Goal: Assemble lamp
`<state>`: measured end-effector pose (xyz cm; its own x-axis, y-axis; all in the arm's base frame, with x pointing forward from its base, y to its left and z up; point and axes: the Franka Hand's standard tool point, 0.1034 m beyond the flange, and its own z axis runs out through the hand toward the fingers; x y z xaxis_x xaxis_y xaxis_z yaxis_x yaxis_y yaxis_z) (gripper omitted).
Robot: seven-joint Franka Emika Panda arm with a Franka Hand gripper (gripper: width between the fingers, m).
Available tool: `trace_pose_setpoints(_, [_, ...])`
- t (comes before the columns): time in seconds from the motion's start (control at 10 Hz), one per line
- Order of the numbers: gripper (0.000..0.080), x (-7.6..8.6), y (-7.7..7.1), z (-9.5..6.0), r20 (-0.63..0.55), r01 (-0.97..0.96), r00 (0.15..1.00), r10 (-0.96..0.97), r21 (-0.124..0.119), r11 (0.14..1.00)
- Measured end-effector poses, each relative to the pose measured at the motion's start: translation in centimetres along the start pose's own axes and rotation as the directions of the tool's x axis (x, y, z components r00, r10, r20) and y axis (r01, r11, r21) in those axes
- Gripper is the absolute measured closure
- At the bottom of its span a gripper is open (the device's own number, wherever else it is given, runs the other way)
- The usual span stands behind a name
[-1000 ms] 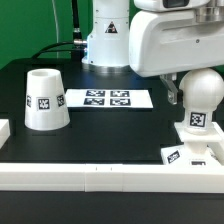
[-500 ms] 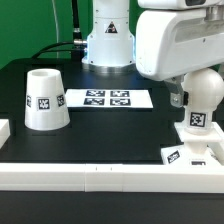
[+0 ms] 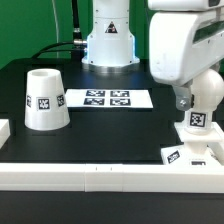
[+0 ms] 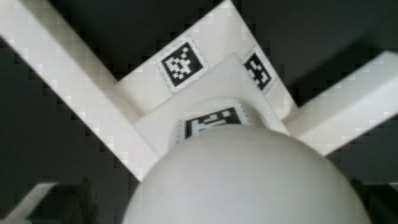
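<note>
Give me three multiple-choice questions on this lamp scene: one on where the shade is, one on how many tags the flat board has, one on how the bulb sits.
1. Where does the shade stand?
A) at the exterior view's left
B) at the exterior view's right
C) in the middle

2. How many tags does the marker board carry?
A) two
B) four
C) six

3. How is the bulb placed?
A) lying on its side
B) upside down
C) upright on the base

Answers:
1 A, it stands alone at that side.
2 B, two rows of two.
3 C, its round top points up and its neck meets the block.
</note>
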<state>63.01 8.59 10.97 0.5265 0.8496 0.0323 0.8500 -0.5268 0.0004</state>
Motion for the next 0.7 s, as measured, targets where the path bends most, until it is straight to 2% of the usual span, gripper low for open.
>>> trace_pose_setpoints(0.3, [0.0101, 0.12, -0.02, -0.04, 0.029, 0.217, 0.976, -0.216, -0.016, 0.976])
trace_pose_setpoints(0.5, [0.0101, 0.15, -0.04, -0.01, 0.040, 0.348, 0.937, -0.347, -0.015, 0.937])
trace_pose_setpoints(0.7, [0.0101, 0.36, -0.17, -0.01, 0.067, 0.505, 0.862, -0.503, -0.013, 0.863])
